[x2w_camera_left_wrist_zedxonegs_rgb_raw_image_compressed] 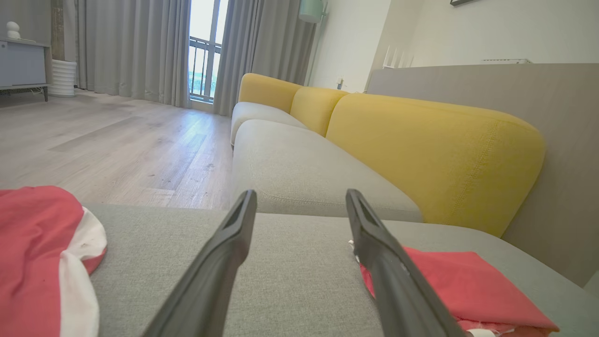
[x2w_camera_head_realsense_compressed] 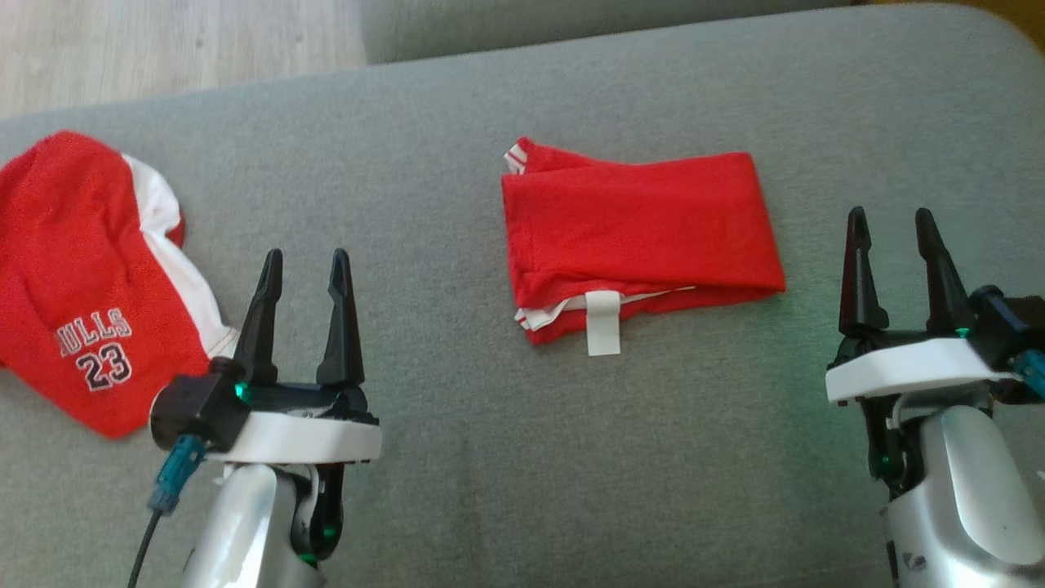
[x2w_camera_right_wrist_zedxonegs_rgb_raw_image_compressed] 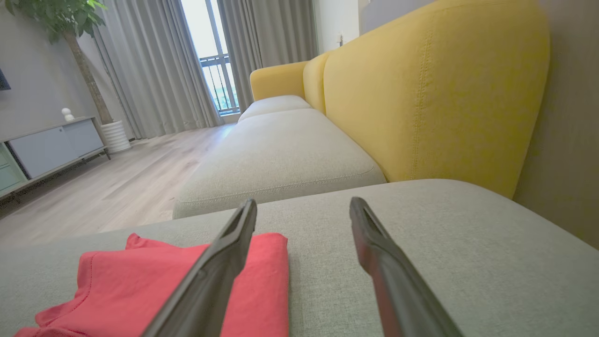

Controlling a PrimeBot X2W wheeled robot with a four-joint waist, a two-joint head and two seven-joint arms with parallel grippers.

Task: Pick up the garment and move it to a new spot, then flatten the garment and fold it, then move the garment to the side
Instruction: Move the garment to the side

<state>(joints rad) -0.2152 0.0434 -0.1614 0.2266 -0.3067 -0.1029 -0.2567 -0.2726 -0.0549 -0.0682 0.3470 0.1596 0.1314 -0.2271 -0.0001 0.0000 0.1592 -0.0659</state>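
A red garment (x2w_camera_head_realsense_compressed: 641,237) lies folded into a neat rectangle at the middle of the grey seat cushion (x2w_camera_head_realsense_compressed: 490,474), white trim and a white tag showing at its near edge. My left gripper (x2w_camera_head_realsense_compressed: 306,257) hovers open to its left, nothing between the fingers; in the left wrist view the left gripper (x2w_camera_left_wrist_zedxonegs_rgb_raw_image_compressed: 300,194) has the garment (x2w_camera_left_wrist_zedxonegs_rgb_raw_image_compressed: 449,281) just beyond its right finger. My right gripper (x2w_camera_head_realsense_compressed: 890,216) stands open to the garment's right, apart from it. In the right wrist view the right gripper (x2w_camera_right_wrist_zedxonegs_rgb_raw_image_compressed: 304,202) has the garment (x2w_camera_right_wrist_zedxonegs_rgb_raw_image_compressed: 140,281) behind its left finger.
A red and white jersey (x2w_camera_head_realsense_compressed: 90,278) printed with "23" lies at the cushion's left end, also the jersey (x2w_camera_left_wrist_zedxonegs_rgb_raw_image_compressed: 32,243) in the left wrist view. Yellow backrests (x2w_camera_left_wrist_zedxonegs_rgb_raw_image_compressed: 435,150) line the sofa's far side. Another grey cushion (x2w_camera_left_wrist_zedxonegs_rgb_raw_image_compressed: 290,164) continues beyond. Wooden floor (x2w_camera_head_realsense_compressed: 163,41) lies past the edge.
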